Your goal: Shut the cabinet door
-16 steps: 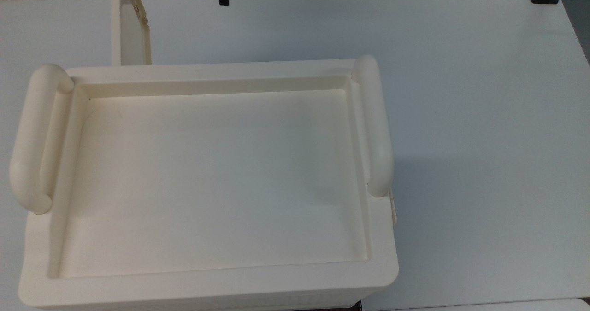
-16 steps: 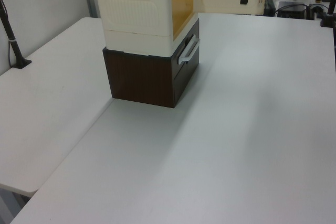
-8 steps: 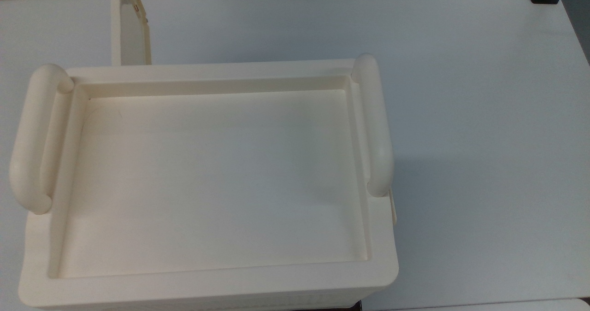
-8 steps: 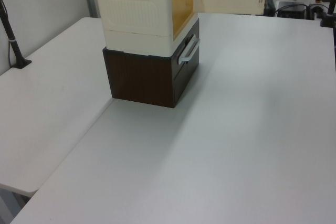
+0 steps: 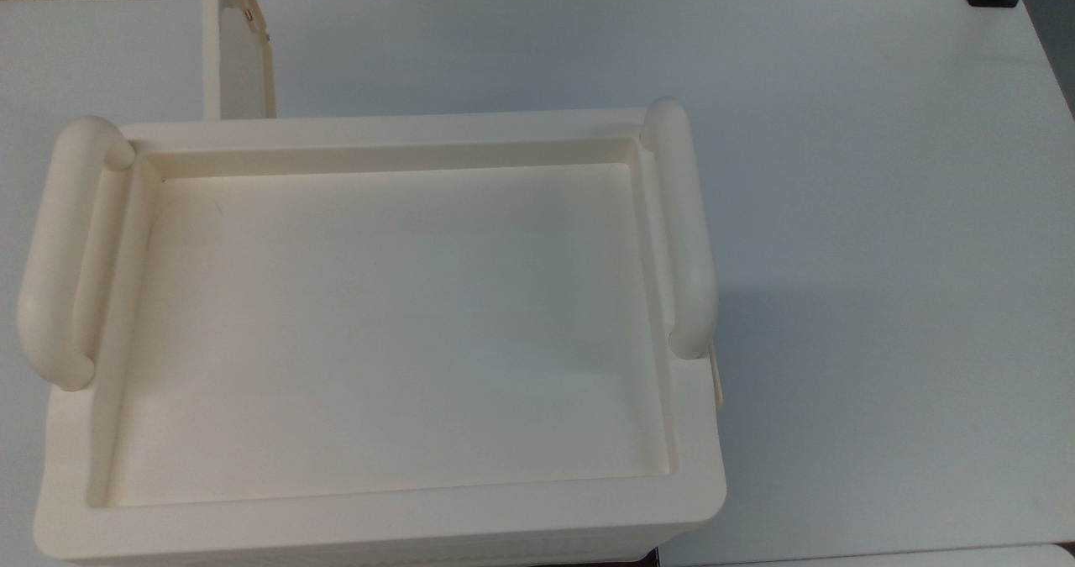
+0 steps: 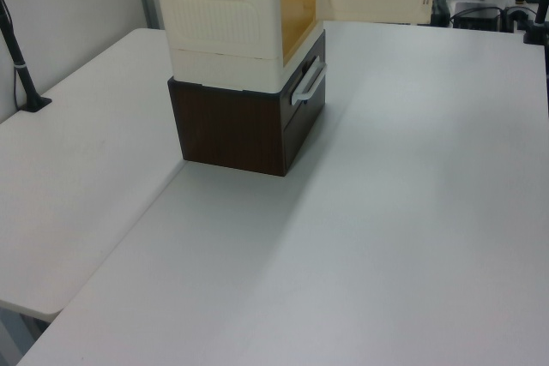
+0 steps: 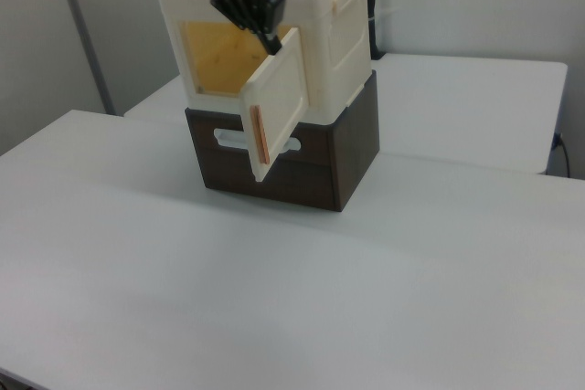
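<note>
Cabinet door [image 7: 279, 102] is standing wide open, and the gripper [image 7: 265, 34] is hovering at its upper edge in the right view, dark against the amber opening of the cabinet [image 7: 320, 34]. The claw is together; whether it is touching the panel I cannot tell.

A second ago the gripper was hanging at the top view's upper edge, a little toward the top view's right of the door. It has been moving away from that spot since, while the door [image 5: 239, 63] is keeping the same angle. So I am judging that the closing push is not yet under way and the arm is only getting into place.

The door is standing upright on edge, hinged at the right view's right end of the cabinet front. Its free edge, carrying a brownish strip, is pointing out toward the right view's lower left. In the top view it is running straight out from the cabinet rim [image 5: 403, 517] toward the top view's upper edge. Which side is longer I cannot tell.

The cabinet is sitting on a dark brown drawer unit [image 7: 347, 162] on the white table [image 7: 366, 299].
</note>
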`<state>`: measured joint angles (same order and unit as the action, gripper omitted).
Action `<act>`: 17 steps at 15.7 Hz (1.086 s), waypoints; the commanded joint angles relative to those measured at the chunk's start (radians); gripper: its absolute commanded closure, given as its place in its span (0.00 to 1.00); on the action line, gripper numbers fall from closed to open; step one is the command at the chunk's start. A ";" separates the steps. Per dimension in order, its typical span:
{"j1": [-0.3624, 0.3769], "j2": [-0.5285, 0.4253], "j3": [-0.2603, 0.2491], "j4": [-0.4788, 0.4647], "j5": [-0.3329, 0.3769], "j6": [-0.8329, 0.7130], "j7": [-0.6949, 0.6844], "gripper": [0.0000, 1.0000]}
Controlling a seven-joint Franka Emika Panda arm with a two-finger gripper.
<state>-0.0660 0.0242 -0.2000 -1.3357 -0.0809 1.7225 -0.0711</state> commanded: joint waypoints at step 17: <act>0.052 0.022 0.091 -0.059 0.253 -0.035 -0.052 0.99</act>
<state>-0.0156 0.0642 -0.1218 -1.3800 0.1399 1.6849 -0.1498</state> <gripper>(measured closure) 0.987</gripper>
